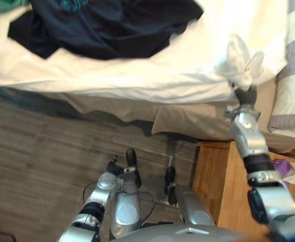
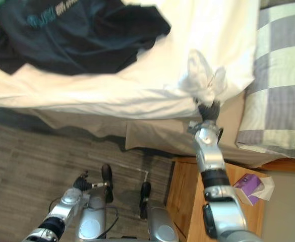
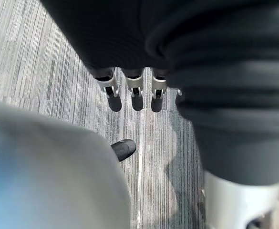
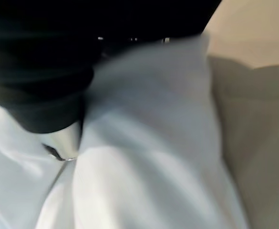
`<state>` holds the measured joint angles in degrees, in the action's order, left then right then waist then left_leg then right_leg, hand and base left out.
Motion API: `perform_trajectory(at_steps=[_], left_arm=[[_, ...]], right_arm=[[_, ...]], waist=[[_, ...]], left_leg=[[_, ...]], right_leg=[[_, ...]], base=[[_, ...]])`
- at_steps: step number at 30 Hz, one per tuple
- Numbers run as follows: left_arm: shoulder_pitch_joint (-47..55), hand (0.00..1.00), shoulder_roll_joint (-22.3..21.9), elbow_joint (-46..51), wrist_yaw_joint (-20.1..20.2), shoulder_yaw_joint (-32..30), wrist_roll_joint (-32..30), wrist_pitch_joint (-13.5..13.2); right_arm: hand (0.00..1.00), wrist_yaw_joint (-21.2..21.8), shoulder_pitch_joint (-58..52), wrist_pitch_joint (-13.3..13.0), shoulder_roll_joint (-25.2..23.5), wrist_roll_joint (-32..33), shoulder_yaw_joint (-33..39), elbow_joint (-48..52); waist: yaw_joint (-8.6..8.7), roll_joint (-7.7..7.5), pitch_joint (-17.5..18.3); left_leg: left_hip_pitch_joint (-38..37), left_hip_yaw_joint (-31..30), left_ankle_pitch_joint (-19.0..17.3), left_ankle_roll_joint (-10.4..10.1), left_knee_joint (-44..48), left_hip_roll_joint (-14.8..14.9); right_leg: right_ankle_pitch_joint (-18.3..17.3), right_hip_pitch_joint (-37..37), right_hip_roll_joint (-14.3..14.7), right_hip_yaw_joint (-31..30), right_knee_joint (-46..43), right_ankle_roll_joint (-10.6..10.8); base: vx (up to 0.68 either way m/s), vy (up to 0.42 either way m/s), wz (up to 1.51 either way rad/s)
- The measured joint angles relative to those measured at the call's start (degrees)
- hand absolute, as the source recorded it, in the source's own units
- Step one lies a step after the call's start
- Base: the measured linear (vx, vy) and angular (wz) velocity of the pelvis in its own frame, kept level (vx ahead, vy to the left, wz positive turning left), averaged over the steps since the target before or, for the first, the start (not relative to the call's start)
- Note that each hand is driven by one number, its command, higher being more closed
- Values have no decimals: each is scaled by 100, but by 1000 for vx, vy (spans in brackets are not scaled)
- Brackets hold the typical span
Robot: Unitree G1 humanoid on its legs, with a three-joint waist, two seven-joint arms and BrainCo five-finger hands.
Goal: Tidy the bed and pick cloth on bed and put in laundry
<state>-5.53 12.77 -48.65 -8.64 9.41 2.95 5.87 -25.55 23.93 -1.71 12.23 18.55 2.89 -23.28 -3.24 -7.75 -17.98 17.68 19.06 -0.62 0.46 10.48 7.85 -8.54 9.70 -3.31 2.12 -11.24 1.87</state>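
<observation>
We start with the bed (image 1: pixel 197 121), covered by a white sheet (image 1: pixel 152 70) that hangs over its near edge. Below it lies the grey planked floor (image 1: pixel 46 151). On top of the sheet, towards the robot's left, a dark garment (image 1: pixel 112 25) lies rumpled and spread, well apart from both hands. At the right end of the bed we see a grey-and-white checked pillow (image 2: pixel 283 91), and beside the bed a wooden nightstand (image 1: pixel 223 186).

Now the arms. The right hand (image 1: pixel 245 94) is up at the sheet's corner, just beside the pillow. Its dark cover sits right under a gathered tuft of sheet (image 1: pixel 240 60) that stands up above it. The hand is buried in that white cloth, so we cannot tell what grip it has.

The left hand (image 1: pixel 116 167) hangs low over the floor. In its wrist view the fingers (image 3: pixel 136 90) point down side by side, relaxed and holding nothing.

On the nightstand there's a small purple-and-white packet (image 2: pixel 249 185). On the left part of the bed a scrap of green cloth (image 1: pixel 1 4) lies just beside the dark garment.
</observation>
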Motion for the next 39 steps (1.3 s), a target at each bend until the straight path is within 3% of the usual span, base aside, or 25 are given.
perform_trajectory(at_steps=[5,9,14,17,24,25,31,35,39], left_arm=[[349,0,-206,-47,159,173,103,32],[727,0,-359,-273,370,183,174,26],[841,0,-411,-469,583,174,330,7],[880,0,-433,-645,626,165,419,0],[898,0,-506,-1014,849,118,698,-6],[898,0,-507,-1023,862,111,733,-5],[895,0,-505,-1111,967,66,773,19],[914,0,-500,-1067,1017,62,839,145],[1031,0,-448,-798,1013,61,898,133]], right_arm=[[0,261,-1059,-383,-355,642,137,-104],[0,627,-1796,-1032,-696,1205,487,-752],[0,734,-2542,-1254,-994,1345,543,-1570],[0,785,-2892,-1350,-1006,1635,612,-2218],[0,1015,-3527,-1631,-1021,1767,1248,-3244],[100,996,-3550,-1664,-1021,1738,1321,-3299],[100,1063,-3506,-1957,-994,1334,1332,-2948],[100,1096,-3400,-1997,-865,883,940,-1553],[100,1609,-3101,-1891,-868,995,941,-159]], waist=[[91,190,348],[327,449,884],[403,604,1056],[567,644,1137],[724,781,1273],[725,792,1278],[714,787,1289],[706,782,1291],[695,752,1316]], left_leg=[[-689,192,60,49,-417,-227],[-1344,289,335,64,-1272,-552],[-1782,407,445,39,-1643,-636],[-1903,427,400,-19,-1646,-628],[-2282,618,274,-126,-1649,-551],[-2326,657,267,-138,-1649,-535],[-2470,685,226,-170,-1650,-523],[-2426,645,158,-143,-1650,-567],[-2244,546,122,-106,-1644,-650]], right_leg=[[34,-467,-176,-146,127,96],[-32,-805,-348,-185,303,242],[-75,-1040,-373,-289,396,299],[-77,-1178,-367,-298,471,298],[-99,-1454,-287,-532,537,256],[-97,-1479,-271,-567,537,254],[-137,-1618,-259,-606,564,230],[-254,-1597,-296,-603,560,222],[-277,-1442,-350,-597,514,259]], base=[[59,35,-13],[42,52,-3],[7,16,-14],[7,-22,-5],[3,-34,-20],[-3,-48,-16],[-11,-41,-5],[4,-13,5],[73,-19,13]])
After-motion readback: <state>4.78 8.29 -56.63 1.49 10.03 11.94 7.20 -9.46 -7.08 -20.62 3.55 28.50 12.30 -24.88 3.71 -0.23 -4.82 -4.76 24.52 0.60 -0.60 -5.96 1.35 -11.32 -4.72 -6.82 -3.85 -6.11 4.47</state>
